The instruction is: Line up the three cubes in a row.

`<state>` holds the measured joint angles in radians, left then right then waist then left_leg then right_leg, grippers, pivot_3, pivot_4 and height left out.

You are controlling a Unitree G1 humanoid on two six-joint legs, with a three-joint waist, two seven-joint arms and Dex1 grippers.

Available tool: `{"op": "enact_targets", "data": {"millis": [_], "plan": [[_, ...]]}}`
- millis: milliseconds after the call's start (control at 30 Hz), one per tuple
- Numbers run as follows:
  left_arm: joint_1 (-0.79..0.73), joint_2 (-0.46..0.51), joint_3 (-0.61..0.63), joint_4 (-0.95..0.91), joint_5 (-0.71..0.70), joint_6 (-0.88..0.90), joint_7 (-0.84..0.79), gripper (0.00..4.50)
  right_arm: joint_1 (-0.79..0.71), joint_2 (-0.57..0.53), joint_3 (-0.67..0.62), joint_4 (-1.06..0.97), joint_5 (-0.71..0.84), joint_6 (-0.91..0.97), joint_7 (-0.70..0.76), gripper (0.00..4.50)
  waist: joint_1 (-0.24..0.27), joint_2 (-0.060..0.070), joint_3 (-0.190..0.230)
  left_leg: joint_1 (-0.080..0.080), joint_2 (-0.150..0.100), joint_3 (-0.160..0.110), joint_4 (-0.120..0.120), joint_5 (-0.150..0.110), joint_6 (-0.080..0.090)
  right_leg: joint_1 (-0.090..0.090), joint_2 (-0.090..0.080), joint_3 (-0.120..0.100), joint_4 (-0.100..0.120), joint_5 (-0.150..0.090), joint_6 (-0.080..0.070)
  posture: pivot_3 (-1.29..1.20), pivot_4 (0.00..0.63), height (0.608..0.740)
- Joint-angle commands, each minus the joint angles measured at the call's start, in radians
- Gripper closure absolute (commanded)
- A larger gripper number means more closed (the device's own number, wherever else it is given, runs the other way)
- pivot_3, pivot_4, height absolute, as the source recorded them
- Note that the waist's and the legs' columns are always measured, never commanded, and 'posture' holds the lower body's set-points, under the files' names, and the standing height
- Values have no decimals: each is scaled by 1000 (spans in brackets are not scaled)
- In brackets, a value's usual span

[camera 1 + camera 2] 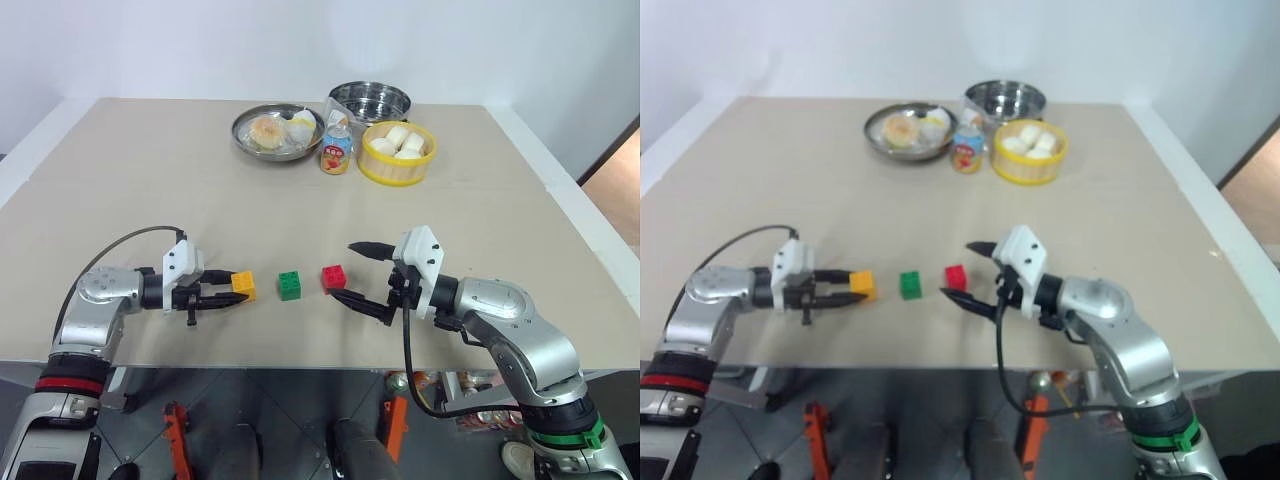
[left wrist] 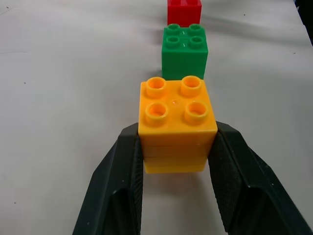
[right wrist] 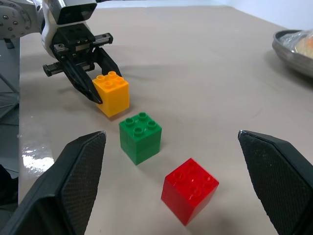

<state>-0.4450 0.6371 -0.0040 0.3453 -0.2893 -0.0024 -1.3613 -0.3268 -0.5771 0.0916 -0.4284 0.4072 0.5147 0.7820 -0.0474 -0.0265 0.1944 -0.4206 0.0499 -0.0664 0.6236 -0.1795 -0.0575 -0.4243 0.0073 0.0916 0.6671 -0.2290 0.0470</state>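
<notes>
Left pincer (image 1: 222, 297) clamps the yellow-orange cube (image 1: 243, 285), green cube (image 1: 290, 285) and red cube (image 1: 334, 277) lined up straight beyond its tips, while the right pincer (image 1: 355, 272) gapes wide and empty just past the red.

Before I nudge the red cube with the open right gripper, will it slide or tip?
The red cube looks like a squat, flat-based plastic block, so it will probably slide rather than tip. It sits turned against the green cube, so a push at a corner may spin it. It looks stiff and light; the right gripper could knock it far.
</notes>
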Motion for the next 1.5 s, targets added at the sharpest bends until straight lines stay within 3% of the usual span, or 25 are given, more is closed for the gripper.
{"op": "enact_targets", "data": {"millis": [33,400,433,633,667,833,1000,1200,1500], "plan": [[-1,11,-4,5,7,-32,-11,3204,-2,-12,-22,-41,11,-10,5,0,0,0,0,0,0,0,0,0,0,0,0,0,0,0,0,0,150,740],[-24,8,-46,78,40,-68,-25,3204,-1,-22,-22,-48,16,-3,6,0,0,0,0,0,0,0,0,0,0,0,0,0,0,0,0,0,150,740],[-29,7,-47,86,42,-71,-27,2195,-1,-22,-22,-49,17,-2,5,0,0,0,0,0,0,0,0,0,0,0,0,0,0,0,0,0,150,740],[-34,27,-10,8,-4,0,-13,217,-2,-16,-35,-51,33,12,-4,0,0,0,0,0,0,1,0,0,0,0,0,1,0,0,0,0,150,740],[-29,34,-3,-15,-12,23,-7,70,-1,-15,-38,-51,37,14,-6,0,0,0,0,0,0,1,0,0,0,0,0,1,0,0,0,0,150,740],[62,90,107,-251,-129,259,103,70,4,-10,-47,-40,48,12,-8,0,-6,0,0,0,1,2,-1,0,0,-1,0,2,0,0,0,0,150,740],[147,75,236,-412,-232,424,284,70,-1,-2,-53,-21,57,4,-4,0,-5,0,0,0,1,2,-2,0,0,-2,1,3,0,0,0,0,150,740],[146,-17,238,-387,-145,329,484,70,-50,41,-37,104,11,-64,-8,0,-3,0,0,1,1,4,0,0,0,-1,1,4,0,0,1,0,150,740],[67,-111,167,-253,-6,181,625,70,-129,79,-26,334,-99,-228,-2,0,-1,0,0,1,0,8,0,0,0,-1,1,8,-1,2,3,0,150,740]]}}
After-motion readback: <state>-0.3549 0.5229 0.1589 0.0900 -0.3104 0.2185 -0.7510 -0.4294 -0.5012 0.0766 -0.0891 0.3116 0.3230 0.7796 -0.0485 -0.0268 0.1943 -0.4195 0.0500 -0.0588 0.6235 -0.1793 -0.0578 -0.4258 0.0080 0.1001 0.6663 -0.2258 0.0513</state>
